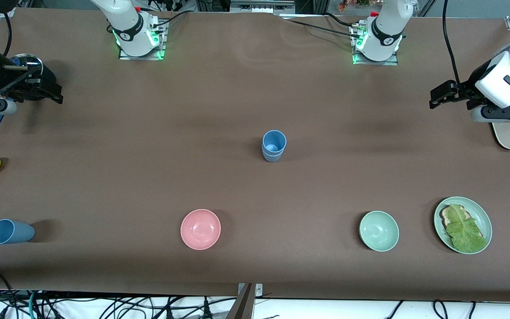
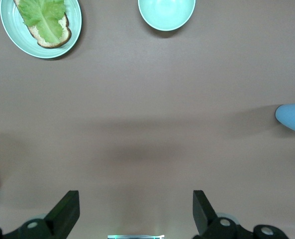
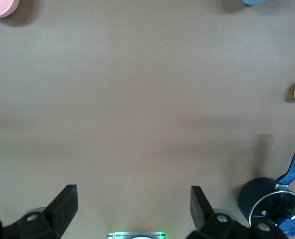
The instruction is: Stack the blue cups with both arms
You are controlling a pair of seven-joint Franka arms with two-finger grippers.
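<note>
At mid-table two blue cups [image 1: 274, 145] are sitting nested, so the right gripper [image 3: 132, 209], hanging wide open like the waiting left gripper [image 2: 136, 211], should be approaching the fallen cup [image 1: 10, 231] squarely.

cup stack [image 1: 274, 145] — table [image 1: 255, 88] centre

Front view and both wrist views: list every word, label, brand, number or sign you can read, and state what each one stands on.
No readable text in any view.
White arm bases: each black joint band bears a small white mark, too small to read.
Stacked matte blue tapered cups, glossy pink bowl, pale green bowl: plain, no markings.
</note>
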